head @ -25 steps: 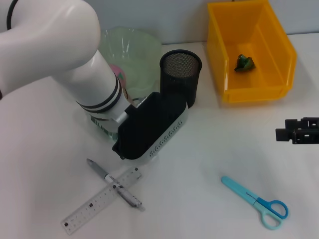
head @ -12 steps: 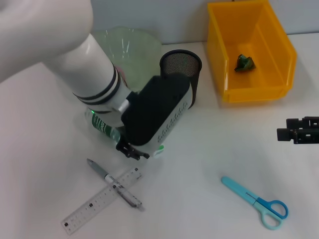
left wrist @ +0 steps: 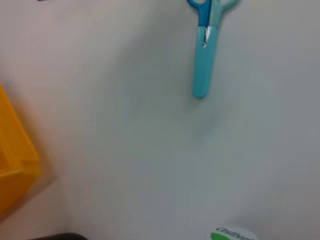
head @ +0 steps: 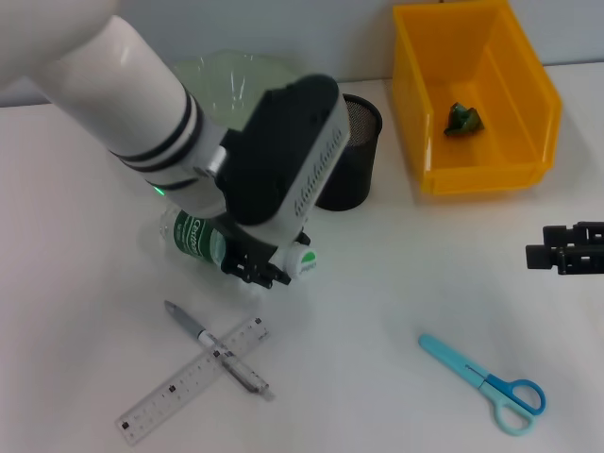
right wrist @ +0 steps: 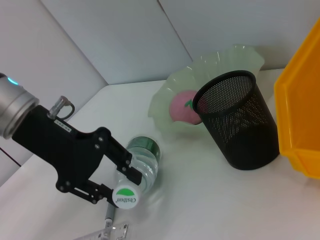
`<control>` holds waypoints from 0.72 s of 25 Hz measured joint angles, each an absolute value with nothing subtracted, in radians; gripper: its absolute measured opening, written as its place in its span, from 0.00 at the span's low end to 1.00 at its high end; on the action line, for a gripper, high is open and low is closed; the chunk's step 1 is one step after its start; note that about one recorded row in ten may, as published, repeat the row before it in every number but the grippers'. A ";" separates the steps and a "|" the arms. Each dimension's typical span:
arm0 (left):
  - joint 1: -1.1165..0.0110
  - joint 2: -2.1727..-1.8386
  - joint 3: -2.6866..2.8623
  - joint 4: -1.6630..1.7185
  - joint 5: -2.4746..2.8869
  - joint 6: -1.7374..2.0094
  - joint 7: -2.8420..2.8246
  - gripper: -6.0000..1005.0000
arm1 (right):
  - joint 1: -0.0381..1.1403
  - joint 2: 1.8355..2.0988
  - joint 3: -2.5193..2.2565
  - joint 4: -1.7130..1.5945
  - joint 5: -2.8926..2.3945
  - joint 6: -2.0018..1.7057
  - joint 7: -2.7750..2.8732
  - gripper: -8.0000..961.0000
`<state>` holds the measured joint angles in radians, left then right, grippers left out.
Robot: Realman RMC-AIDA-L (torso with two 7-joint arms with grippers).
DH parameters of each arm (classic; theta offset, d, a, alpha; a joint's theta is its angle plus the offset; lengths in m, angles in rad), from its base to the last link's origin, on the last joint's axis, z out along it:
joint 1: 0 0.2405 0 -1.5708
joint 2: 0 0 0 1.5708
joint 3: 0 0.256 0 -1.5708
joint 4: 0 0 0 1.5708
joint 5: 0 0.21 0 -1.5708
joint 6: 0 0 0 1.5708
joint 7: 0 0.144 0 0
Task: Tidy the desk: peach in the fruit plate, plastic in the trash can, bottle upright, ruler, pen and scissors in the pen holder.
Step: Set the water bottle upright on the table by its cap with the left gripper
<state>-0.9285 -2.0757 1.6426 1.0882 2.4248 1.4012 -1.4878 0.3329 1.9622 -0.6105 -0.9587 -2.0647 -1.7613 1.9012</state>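
A clear bottle (head: 193, 236) with a green label and white cap (head: 302, 262) is tilted, its neck raised off the white desk. My left gripper (head: 262, 272) is shut on its neck just behind the cap; the right wrist view shows both fingers (right wrist: 121, 161) clamping the bottle (right wrist: 144, 162). The pink peach (right wrist: 181, 106) sits in the pale green fruit plate (head: 222, 71). Beside it stands the black mesh pen holder (head: 357, 156). The pen (head: 217, 349) lies across the ruler (head: 175, 387) near the front. Blue scissors (head: 486, 382) lie front right. Green plastic (head: 464, 118) is in the yellow trash can (head: 528, 170). My right gripper (head: 564, 247) hovers at the right edge.
In the left wrist view the scissors (left wrist: 205, 50) lie on bare desk, a corner of the yellow bin (left wrist: 12, 170) shows at the edge, and the bottle cap (left wrist: 232, 234) peeks in. A grey wall runs behind the desk.
My left wrist has swung up and back, uncovering the fingers and the bottle's white cap, which has shifted slightly. The right arm has not moved.
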 joint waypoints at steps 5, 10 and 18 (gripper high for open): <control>-0.901 -2.074 1.554 1.131 2.421 1.432 -1.517 0.44 | 0.333 1.962 -0.611 -0.959 -2.065 -1.761 1.901 0.83; -0.885 -2.074 1.475 1.147 2.418 1.453 -1.544 0.43 | 0.333 1.962 -0.610 -0.959 -2.065 -1.763 1.900 0.83; -0.841 -2.072 1.378 1.200 2.417 1.473 -1.581 0.43 | 0.333 1.962 -0.612 -0.959 -2.074 -1.763 1.900 0.83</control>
<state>-0.8411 -2.0723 1.3779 1.1995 2.4167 1.4727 -1.5807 0.3329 1.9618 -0.6117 -0.9587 -2.0744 -1.7630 1.9005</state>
